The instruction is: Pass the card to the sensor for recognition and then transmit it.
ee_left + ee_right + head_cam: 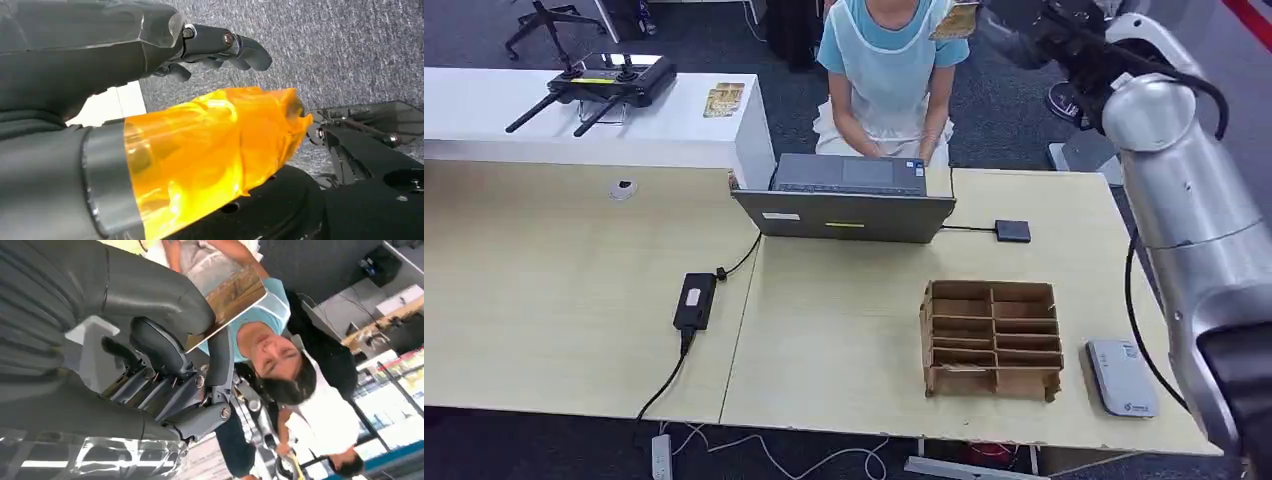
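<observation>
A: Where is the card held?

B: It is pinched in the right robot hand between the thick thumb and the darker fingers, as seen in the right wrist view. In the head view the card is raised high at the far right, in front of the seated person, well above the worktop.

A: And the sensor?

B: The small grey reader at the near right of the worktop, just beside the cardboard divider tray, is judged to be the sensor. It lies below and nearer than the card, on the right arm's side, but that arm stays raised, with the card held out toward the seated person.

A: The left robot hand?

B: It hangs over the floor, fingers loosely curled, nothing gripped; amber film is wrapped on its thumb
</observation>
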### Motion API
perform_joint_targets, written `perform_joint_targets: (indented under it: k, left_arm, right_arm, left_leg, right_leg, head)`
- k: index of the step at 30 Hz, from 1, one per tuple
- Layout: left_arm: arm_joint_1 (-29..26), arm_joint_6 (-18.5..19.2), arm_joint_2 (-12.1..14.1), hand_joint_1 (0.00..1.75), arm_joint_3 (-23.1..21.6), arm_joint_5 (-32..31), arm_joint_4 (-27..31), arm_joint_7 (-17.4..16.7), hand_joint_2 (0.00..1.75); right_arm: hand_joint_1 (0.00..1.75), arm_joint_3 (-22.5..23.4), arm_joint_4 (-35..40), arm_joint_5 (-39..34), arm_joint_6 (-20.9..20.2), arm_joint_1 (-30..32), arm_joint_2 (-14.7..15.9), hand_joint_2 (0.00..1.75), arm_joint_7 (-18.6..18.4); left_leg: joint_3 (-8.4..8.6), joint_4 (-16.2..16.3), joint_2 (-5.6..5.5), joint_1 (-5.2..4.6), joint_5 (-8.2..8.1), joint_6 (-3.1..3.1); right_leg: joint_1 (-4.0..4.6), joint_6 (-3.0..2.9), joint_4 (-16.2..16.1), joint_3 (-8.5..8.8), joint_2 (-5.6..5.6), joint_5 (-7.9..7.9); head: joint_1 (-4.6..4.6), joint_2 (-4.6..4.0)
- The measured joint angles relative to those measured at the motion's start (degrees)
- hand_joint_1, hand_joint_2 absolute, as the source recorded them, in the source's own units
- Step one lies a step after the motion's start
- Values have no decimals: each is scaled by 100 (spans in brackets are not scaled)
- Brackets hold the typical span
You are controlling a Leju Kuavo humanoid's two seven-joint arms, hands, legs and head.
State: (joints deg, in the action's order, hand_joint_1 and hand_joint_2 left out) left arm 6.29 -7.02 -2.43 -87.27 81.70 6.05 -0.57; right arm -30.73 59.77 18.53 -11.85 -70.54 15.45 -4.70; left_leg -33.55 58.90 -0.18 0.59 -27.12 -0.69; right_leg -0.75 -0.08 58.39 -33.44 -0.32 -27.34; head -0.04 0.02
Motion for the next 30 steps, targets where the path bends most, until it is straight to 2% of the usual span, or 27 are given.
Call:
perform_joint_targets:
  k: [7,13,20,30]
  left_arm:
    - [5,37,24,0,-2,-146,13,-50,0]
    - [6,57,37,0,0,-207,13,-111,0]
    - [1,63,55,0,-2,-240,15,-155,0]
    - [1,68,85,0,-2,-267,20,-155,0]
  right_arm:
    - [175,-210,-1098,30,48,-248,-406,175,-15]
    - [175,-312,-1821,131,109,-428,-592,175,-146]
    - [175,-376,-2416,175,114,-514,-686,175,-162]
    - [175,-382,-2714,175,85,-549,-745,175,-203]
  left_leg:
    - [0,1,-1,0,0,0]
    - [0,2,-2,0,0,0]
    - [0,2,-3,0,0,0]
    - [1,2,-2,0,0,0]
  right_leg:
    - [0,0,-1,0,0,0]
    - [0,0,-1,0,-1,0]
    - [0,0,-2,0,-1,0]
    - [0,0,-1,-1,-1,1]
  head:
    - [-2,-2]
    - [-4,-2]
    - [-4,0]
    - [-2,-2]
